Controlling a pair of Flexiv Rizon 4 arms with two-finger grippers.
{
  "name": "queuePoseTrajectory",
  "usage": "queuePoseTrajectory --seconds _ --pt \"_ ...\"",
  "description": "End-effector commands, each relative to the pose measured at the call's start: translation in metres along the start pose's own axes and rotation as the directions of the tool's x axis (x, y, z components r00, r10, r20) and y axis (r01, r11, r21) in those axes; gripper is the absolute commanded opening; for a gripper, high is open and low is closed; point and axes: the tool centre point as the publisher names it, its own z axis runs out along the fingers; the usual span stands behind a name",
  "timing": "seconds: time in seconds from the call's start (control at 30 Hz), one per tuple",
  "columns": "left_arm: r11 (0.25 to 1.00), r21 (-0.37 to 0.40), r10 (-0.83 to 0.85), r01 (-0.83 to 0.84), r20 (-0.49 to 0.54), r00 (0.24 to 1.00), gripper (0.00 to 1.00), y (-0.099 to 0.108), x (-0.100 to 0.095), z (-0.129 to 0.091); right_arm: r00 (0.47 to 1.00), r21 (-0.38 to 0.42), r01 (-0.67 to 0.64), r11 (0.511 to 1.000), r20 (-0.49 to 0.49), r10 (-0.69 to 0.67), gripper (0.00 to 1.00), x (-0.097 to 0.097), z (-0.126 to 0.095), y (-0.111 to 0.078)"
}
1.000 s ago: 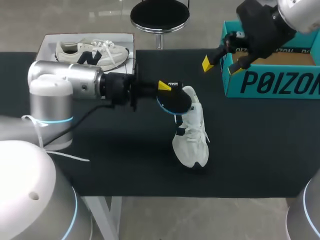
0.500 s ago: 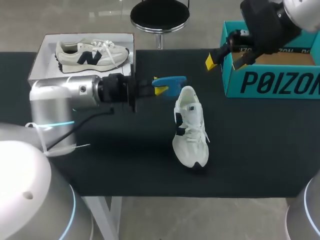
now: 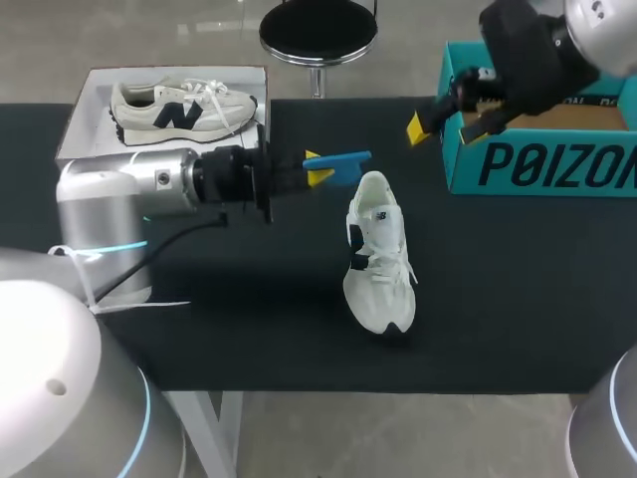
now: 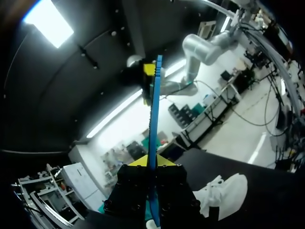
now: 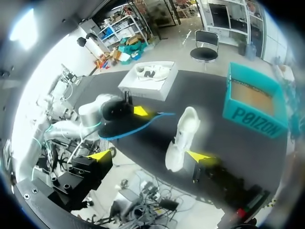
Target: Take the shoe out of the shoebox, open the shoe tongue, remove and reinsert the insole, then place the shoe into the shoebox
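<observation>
Pinching insole (image 3: 340, 159) in left tool (image 3: 317, 167) beside shoe (image 3: 378, 254); right tool (image 5: 150, 156) spread, apart.
Feed back toe-first, angled low into its opening.

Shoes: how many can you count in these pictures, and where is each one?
2. A white shoe lies mid-table; a cream shoe lies in the white box, far left. The teal box is partly hidden inside.

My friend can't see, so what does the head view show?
The left pincer holds a blue insole near a white shoe lying on the black table. The right pincer hangs open beside the teal shoebox.
</observation>
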Motion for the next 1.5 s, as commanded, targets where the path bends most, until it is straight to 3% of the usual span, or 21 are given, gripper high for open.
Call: queuePoseTrajectory --seconds 0.03,0.23,0.3,0.4,0.47,0.5,0.57,0.6,0.8,0.83,1.4,1.5 --pt "1.000 0.002 0.000 0.000 -0.003 1.000 0.00 0.002 0.000 0.000 1.000 0.011 0.010 1.000 -0.008 -0.010 1.00 -0.003 0.007 0.006" --pt "1.000 0.002 0.000 0.000 -0.003 1.000 0.00 0.002 0.000 0.000 0.999 0.005 0.042 0.999 0.033 -0.042 1.00 -0.004 -0.007 0.014" --pt "0.956 -0.003 -0.294 0.294 0.054 0.954 0.00 -0.001 -0.006 0.003 0.998 0.000 0.050 0.999 0.048 -0.049 1.00 -0.003 -0.013 0.015" --pt "0.755 0.022 -0.654 0.655 0.101 0.750 0.00 -0.001 -0.011 0.006 0.997 -0.010 0.055 0.998 0.058 -0.055 1.00 -0.003 -0.019 0.014" --pt "0.563 0.073 -0.824 0.823 0.118 0.554 0.00 0.001 -0.011 0.007 0.997 -0.015 0.058 0.998 0.059 -0.057 1.00 -0.003 -0.020 0.013" --pt "0.476 0.044 -0.876 0.879 0.116 0.468 0.00 0.003 -0.010 0.008 0.997 -0.017 0.057 0.998 0.059 -0.056 1.00 -0.005 -0.020 0.011" --pt "0.270 0.085 -0.958 0.959 0.129 0.258 0.00 0.008 -0.009 0.007 0.997 -0.024 0.053 0.998 0.059 -0.051 1.00 -0.006 -0.020 0.010" --pt "0.236 0.055 -0.963 0.970 0.147 0.226 0.00 0.010 -0.008 0.007 0.997 -0.026 0.052 0.998 0.058 -0.050 1.00 -0.005 -0.019 0.009" --pt "0.039 0.066 -0.993 0.997 0.111 0.032 0.00 0.006 -0.010 0.007 0.998 -0.043 0.048 0.998 0.044 -0.046 1.00 -0.007 -0.013 0.006" --pt "0.026 0.044 -0.997 0.999 0.073 0.022 0.00 0.000 -0.012 0.009 0.998 -0.045 0.048 0.998 0.041 -0.046 1.00 -0.007 -0.012 0.005" --pt "0.026 0.044 -0.997 0.999 0.073 0.022 0.00 0.000 -0.012 0.009 0.997 -0.075 0.072 0.995 0.028 -0.070 1.00 -0.008 -0.013 0.015" --pt "-0.259 0.067 -0.960 0.964 0.095 -0.264 0.00 0.000 -0.018 0.011 0.997 -0.082 0.074 0.994 0.030 -0.072 1.00 -0.007 -0.013 0.015"
